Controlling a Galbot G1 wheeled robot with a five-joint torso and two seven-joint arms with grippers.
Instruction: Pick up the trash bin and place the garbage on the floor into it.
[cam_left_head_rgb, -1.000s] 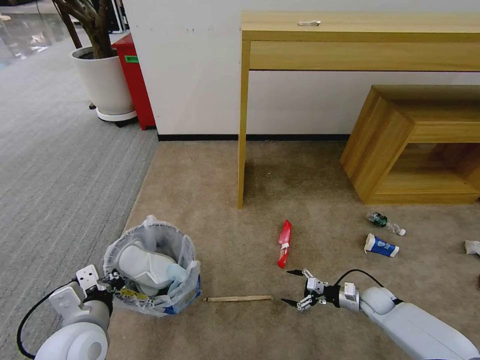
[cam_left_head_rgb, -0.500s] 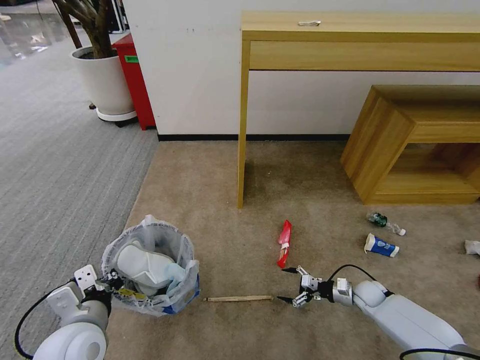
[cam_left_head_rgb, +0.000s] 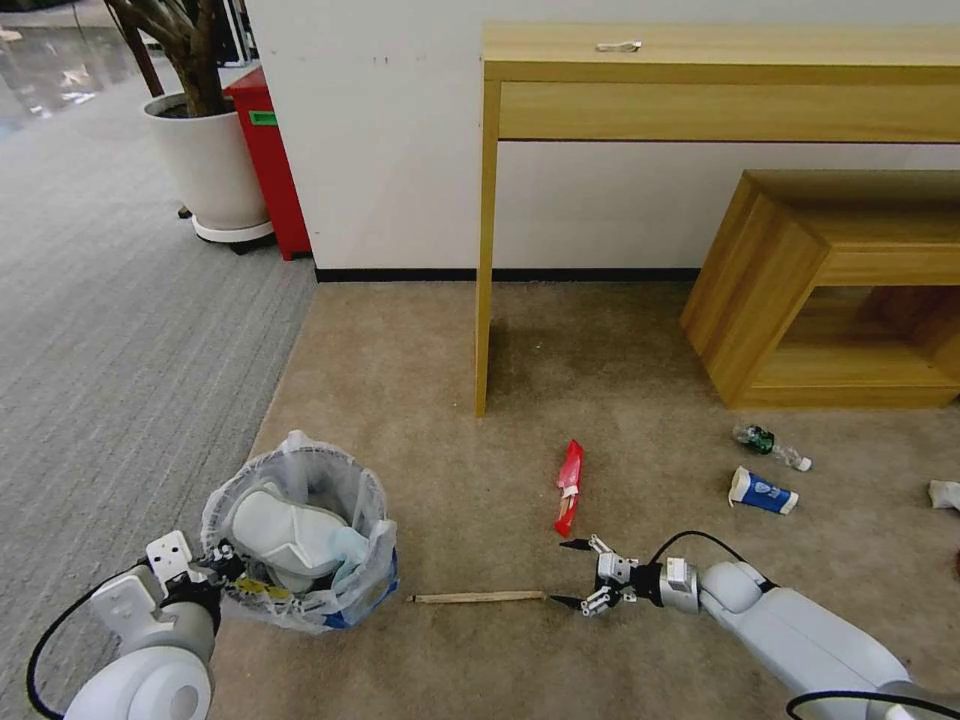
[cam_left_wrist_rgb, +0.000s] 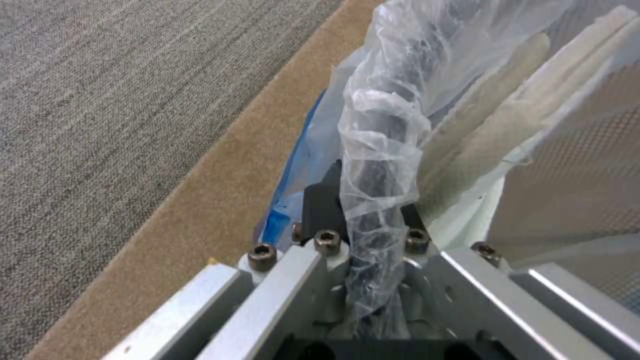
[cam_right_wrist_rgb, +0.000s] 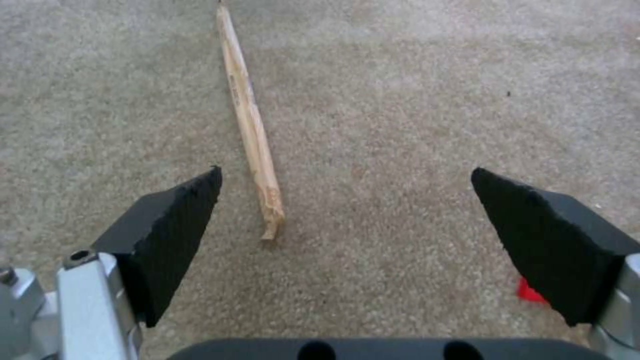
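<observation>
The right gripper (cam_left_head_rgb: 568, 573), jaws spread, lies beside the thin wooden stick (cam_left_head_rgb: 476, 598), probably next to pinch, while the left gripper (cam_left_head_rgb: 222, 568) pinches the small plastic-lined trash bin (cam_left_head_rgb: 300, 535).

Ahead of the spread right claw (cam_left_head_rgb: 565, 573) the beige floor (cam_left_head_rgb: 480, 500) lies bare around the wooden stick (cam_left_head_rgb: 476, 598), whose near end sits between its fingers. The red wrapper (cam_left_head_rgb: 569, 487) lies just beside the claw's far finger. Beyond the stick stands the trash bin (cam_left_head_rgb: 300, 540), clamped at its rim by the left claw (cam_left_head_rgb: 222, 568).
</observation>
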